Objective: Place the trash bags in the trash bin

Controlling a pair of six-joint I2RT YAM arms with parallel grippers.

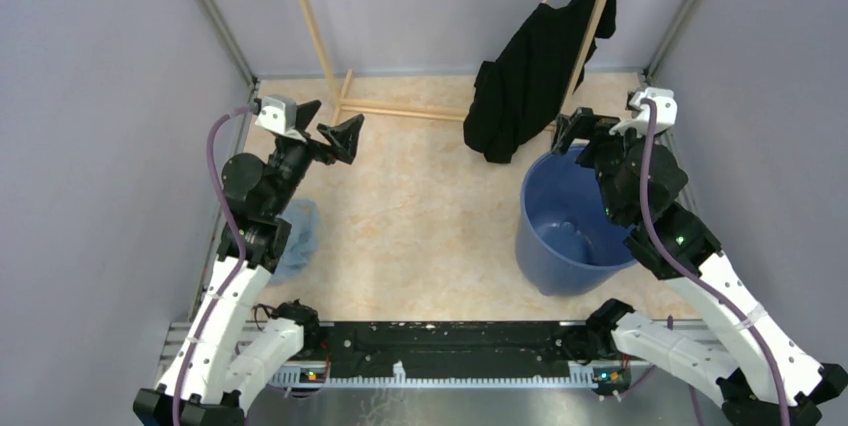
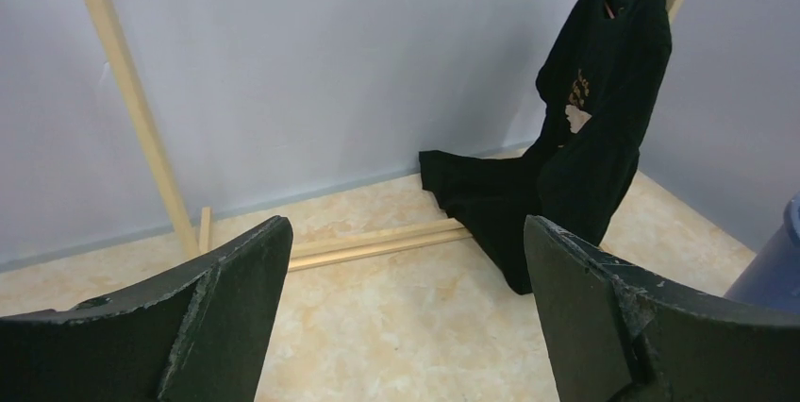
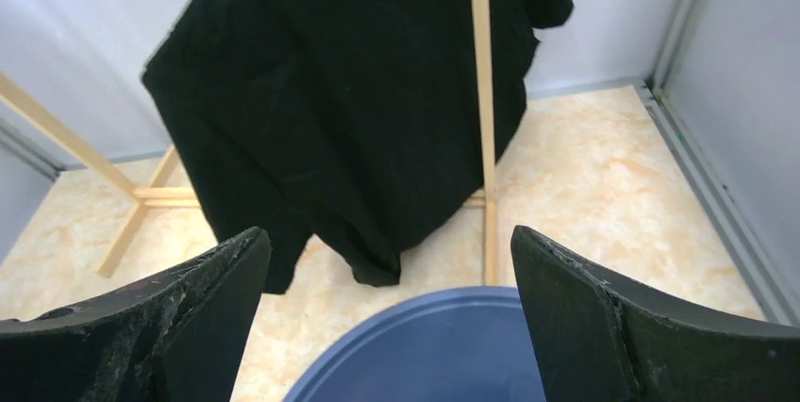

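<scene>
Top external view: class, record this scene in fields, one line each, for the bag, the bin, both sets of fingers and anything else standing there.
trash bag: pale blue, crumpled on the floor at left, partly hidden by the left arm, outside the bin
trash bin: blue, upright, at right
left gripper: fingers open, holding nothing
right gripper: fingers open, empty, over the bin's far rim
other: black garment hanging on wooden rack

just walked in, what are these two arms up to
Nothing is held yet. The left gripper hangs open above the floor; the right gripper, open too, is over the far rim of the trash bin. The pale-blue trash bag lies crumpled on the floor beside the left arm, outside the bin.
</scene>
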